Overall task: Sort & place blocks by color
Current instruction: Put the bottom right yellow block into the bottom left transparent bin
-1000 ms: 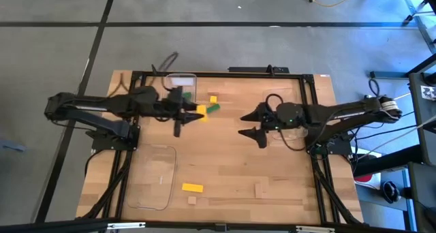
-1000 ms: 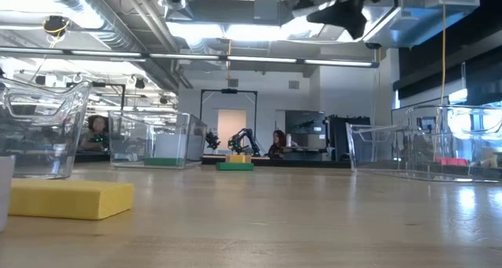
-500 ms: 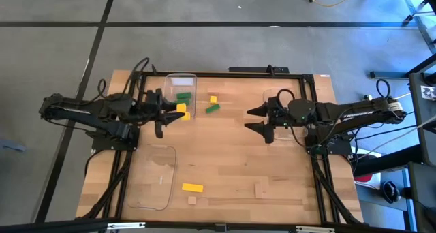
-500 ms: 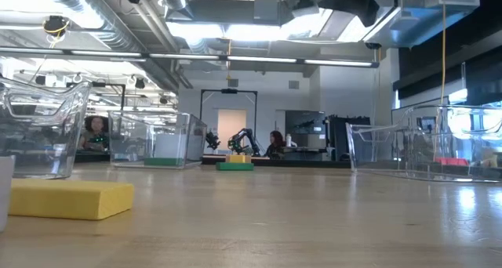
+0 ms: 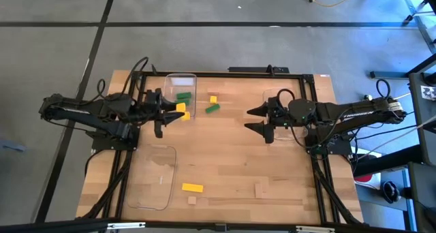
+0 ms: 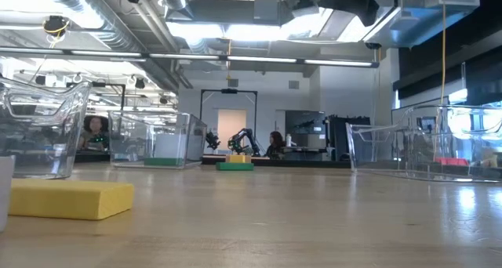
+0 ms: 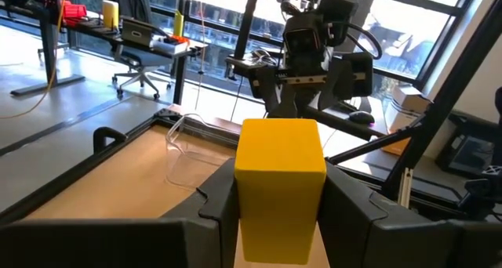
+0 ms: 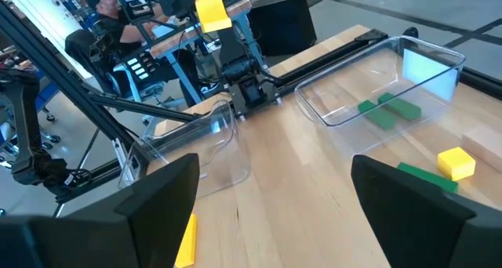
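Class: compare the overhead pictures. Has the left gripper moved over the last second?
Yes. The left gripper, shut on a yellow block, has drawn back toward its own base, away from the green block on the table.

Two blocks (image 5: 182,96) lie in the far-left tray (image 5: 181,79); three more blocks (image 5: 212,104) rest just right of it on the tabletop (image 5: 231,158).

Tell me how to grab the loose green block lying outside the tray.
Take the green block across its two long sides at mid-length, coming straight down from above. It lies flat and angled on the table, clear of the small yellow block, so turn the jaws to match its slant.
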`<state>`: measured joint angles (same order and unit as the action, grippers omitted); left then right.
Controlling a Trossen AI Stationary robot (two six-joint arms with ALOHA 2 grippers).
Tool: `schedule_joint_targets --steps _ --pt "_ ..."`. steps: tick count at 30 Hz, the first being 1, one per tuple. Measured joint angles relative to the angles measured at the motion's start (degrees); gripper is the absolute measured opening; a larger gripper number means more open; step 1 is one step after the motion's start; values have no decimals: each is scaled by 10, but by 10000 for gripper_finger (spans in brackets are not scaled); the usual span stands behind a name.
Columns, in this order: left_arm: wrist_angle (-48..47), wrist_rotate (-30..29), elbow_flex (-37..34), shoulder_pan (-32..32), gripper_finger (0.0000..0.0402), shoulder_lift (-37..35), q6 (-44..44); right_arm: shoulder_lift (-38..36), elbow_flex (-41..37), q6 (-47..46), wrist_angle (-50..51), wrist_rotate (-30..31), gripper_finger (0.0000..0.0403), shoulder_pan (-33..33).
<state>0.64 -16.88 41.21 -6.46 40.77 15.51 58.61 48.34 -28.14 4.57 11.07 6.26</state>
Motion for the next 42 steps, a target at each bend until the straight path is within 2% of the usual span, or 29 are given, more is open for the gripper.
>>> schedule_joint_targets --steps 17,24,31,34,42 --pt "0 58 0 0 120 0 23 0 0 0 3 0 336 0" --pt "-2 61 0 0 120 0 21 0 0 -1 6 -1 336 0" --pt "-7 130 2 -16 120 10 21 0 0 -1 6 -1 336 0" --pt "-69 151 40 -48 120 28 37 0 0 -1 6 -1 336 0" --pt "-416 165 214 -209 120 153 127 0 0 -1 6 -1 336 0"
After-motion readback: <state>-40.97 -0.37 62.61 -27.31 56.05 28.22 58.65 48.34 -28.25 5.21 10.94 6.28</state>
